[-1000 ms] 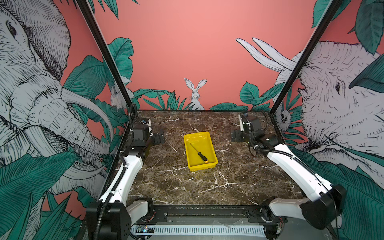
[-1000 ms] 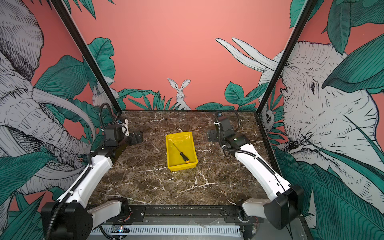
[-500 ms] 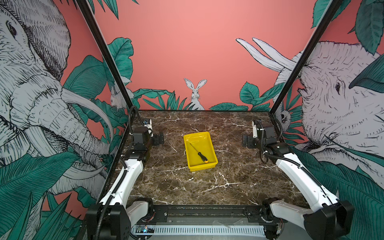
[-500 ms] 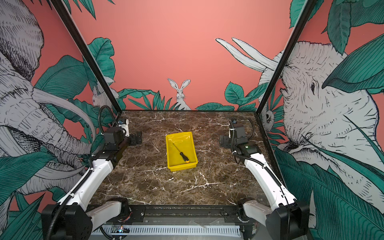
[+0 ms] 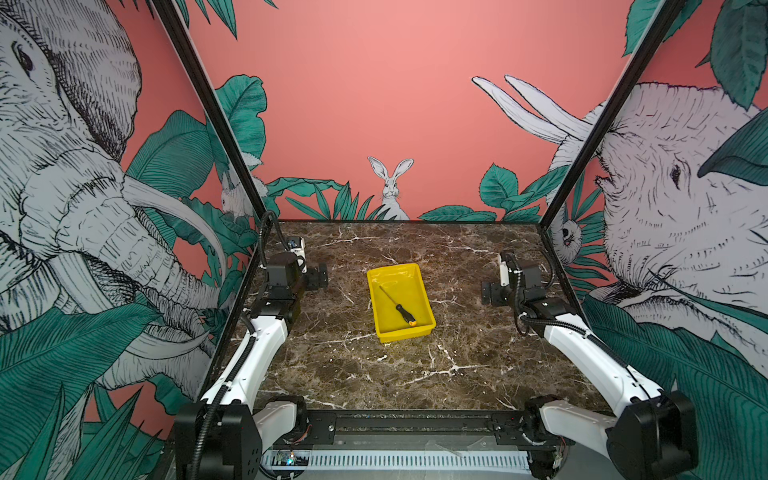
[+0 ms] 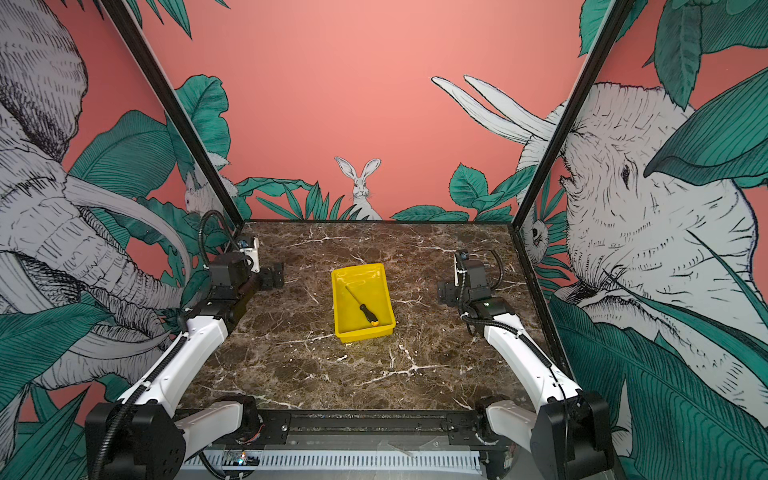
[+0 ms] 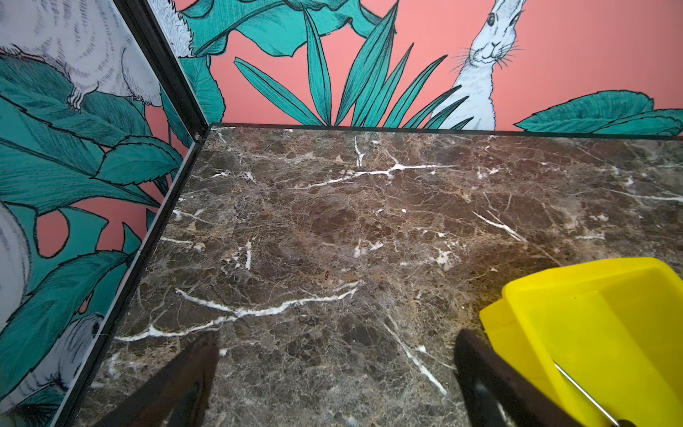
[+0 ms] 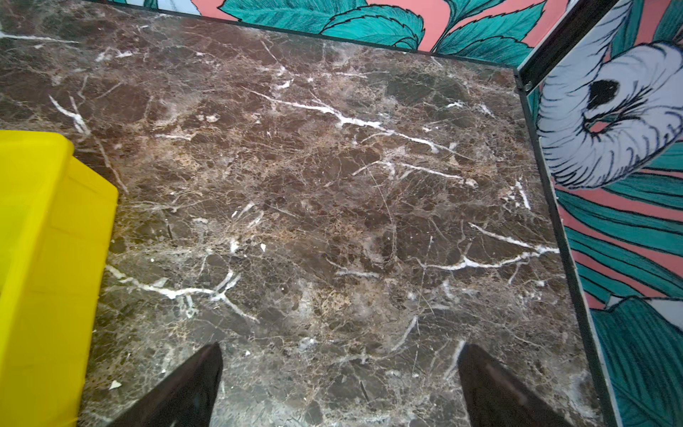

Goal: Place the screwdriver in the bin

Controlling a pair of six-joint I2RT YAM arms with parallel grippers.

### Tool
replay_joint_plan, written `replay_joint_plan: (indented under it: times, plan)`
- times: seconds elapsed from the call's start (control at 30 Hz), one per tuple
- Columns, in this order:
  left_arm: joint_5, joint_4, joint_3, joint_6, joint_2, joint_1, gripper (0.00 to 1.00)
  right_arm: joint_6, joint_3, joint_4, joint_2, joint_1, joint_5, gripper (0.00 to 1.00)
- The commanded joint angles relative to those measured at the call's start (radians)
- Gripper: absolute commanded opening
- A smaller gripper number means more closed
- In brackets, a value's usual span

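Yellow plastic holds the prize: the screwdriver lies flat and diagonal on the floor of the bin near the centre of both top views, its thin shaft pointing toward the upper left of the tray and its black handle with the orange cap resting near the lower right corner. No gripper touches it. The left gripper sits at the left of the frame, well apart from the bin, and in the left wrist view its dark fingers stand spread with only bare marble table between them, a corner of the tray and a sliver of the shaft showing at the lower right of that picture. The right gripper rests at the right of the frame, likewise clear of the bin, its jaws wide apart and empty over the table in the right wrist view. By the look of things, the job is done: the tool is inside the tray and both arms are clear, with nothing evidently left to move.
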Motion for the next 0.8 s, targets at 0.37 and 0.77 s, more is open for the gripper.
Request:
replay_joint_plan:
  times: [0.37,0.77]
  plan:
    - [0.011,0.014,0.013,0.047,0.022,-0.001,1.00,-0.189,-0.042,0.191,-0.011,-0.005,0.166,0.99]
    - [0.039,0.133,-0.002,0.065,0.007,-0.001,1.00,-0.215,-0.222,0.644,0.044,-0.010,0.073,0.99]
